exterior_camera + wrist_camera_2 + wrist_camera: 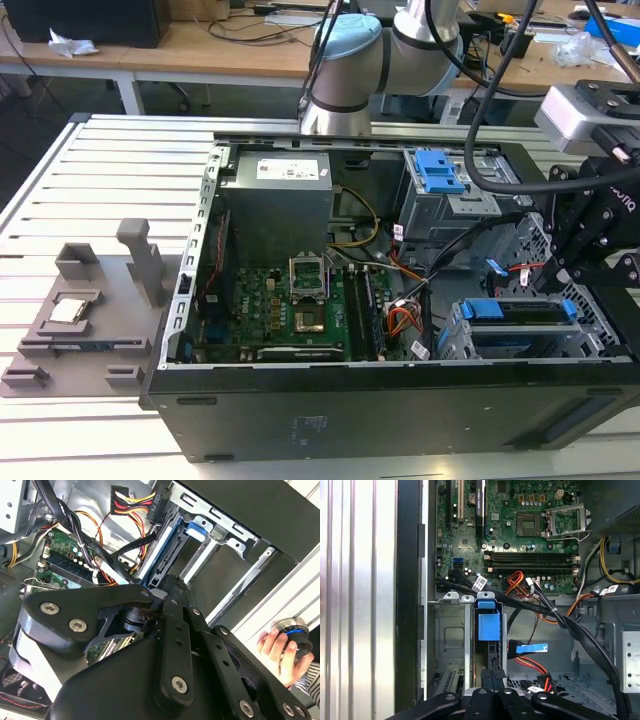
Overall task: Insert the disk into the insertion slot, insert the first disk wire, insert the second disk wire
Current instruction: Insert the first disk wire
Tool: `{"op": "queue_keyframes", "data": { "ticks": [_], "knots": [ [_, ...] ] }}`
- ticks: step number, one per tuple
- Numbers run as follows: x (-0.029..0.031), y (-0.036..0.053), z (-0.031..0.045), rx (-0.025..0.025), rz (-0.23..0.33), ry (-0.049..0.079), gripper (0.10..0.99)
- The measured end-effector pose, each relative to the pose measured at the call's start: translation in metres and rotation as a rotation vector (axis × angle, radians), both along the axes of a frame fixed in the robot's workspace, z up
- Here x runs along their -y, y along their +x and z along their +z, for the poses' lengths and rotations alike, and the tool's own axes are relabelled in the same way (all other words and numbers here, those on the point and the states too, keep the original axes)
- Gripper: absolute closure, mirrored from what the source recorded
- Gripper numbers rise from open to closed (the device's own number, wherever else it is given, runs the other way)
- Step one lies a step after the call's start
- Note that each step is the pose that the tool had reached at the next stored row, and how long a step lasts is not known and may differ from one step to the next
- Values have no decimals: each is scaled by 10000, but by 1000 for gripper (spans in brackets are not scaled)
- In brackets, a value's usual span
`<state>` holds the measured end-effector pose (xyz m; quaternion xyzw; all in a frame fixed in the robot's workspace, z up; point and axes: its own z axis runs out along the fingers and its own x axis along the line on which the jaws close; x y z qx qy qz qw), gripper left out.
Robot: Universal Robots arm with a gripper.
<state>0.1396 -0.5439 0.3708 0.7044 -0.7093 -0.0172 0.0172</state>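
1. In the first wrist view, the gripper (493, 674) holds its two black fingers (498, 676) together, with nothing between them; the tips sit just beside the disk's end.
2. The disk (486, 625), in its blue caddy, stands edge-on inside the insertion slot (447, 635), a silver metal cage.
3. Red and orange wires (532, 664) lie loose beside the cage.
4. In the exterior view, the cage sits at the lower right of the open computer case (330, 420).
5. The green motherboard (285, 300) lies mid-frame.

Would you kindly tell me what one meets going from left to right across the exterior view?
Grey fixture → green motherboard → orange wire bundle → the disk seated in the insertion slot.
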Motion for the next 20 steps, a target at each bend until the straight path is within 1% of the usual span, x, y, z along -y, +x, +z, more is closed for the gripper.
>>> {"op": "queue_keyframes", "data": {
  "ticks": [4, 6, 9, 10, 14, 15, 16, 18, 20],
  "knots": [
    [0, 2, 0, 0, 0, 0, 973],
    [0, 3, 0, 0, 0, 0, 847],
    [-7, 4, 0, 0, 0, 1, 847],
    [-22, 6, 0, 1, 5, 0, 847],
    [-118, 31, 0, 0, 37, -1, 847],
    [-167, 56, 0, 0, 65, -4, 847],
    [-199, 86, 0, 0, 84, -6, 847],
    [-219, 130, 0, 0, 103, -8, 847],
    [-239, 200, 0, 1, 125, -20, 847]
  ]
}}
